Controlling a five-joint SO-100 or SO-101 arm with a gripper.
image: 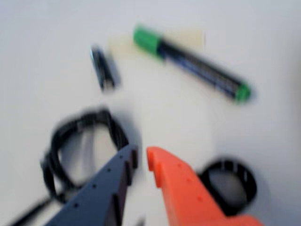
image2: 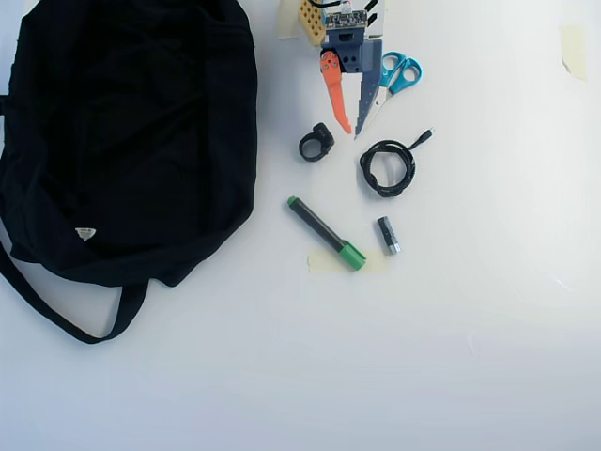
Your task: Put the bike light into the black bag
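Note:
The bike light [image2: 316, 143], a small black ring with a block on one side, lies on the white table just right of the black bag [image2: 122, 132], which fills the overhead view's upper left. My gripper [image2: 351, 132] hangs just right of the light, orange and blue fingers pointing down the picture. Its tips stand a narrow gap apart with nothing between them. In the blurred wrist view the gripper [image: 141, 153] comes in from the bottom, and the bike light [image: 250, 183] sits at the lower right, partly hidden behind the orange finger [image: 178, 188].
A coiled black cable [image2: 366, 169] lies right of the gripper, shown in the wrist view as the cable [image: 56, 141] at the left. A green-capped marker [image2: 324, 230] and a small black-and-silver cylinder [image2: 388, 235] lie further down the overhead view. Blue-handled scissors [image2: 399, 73] sit beside the arm.

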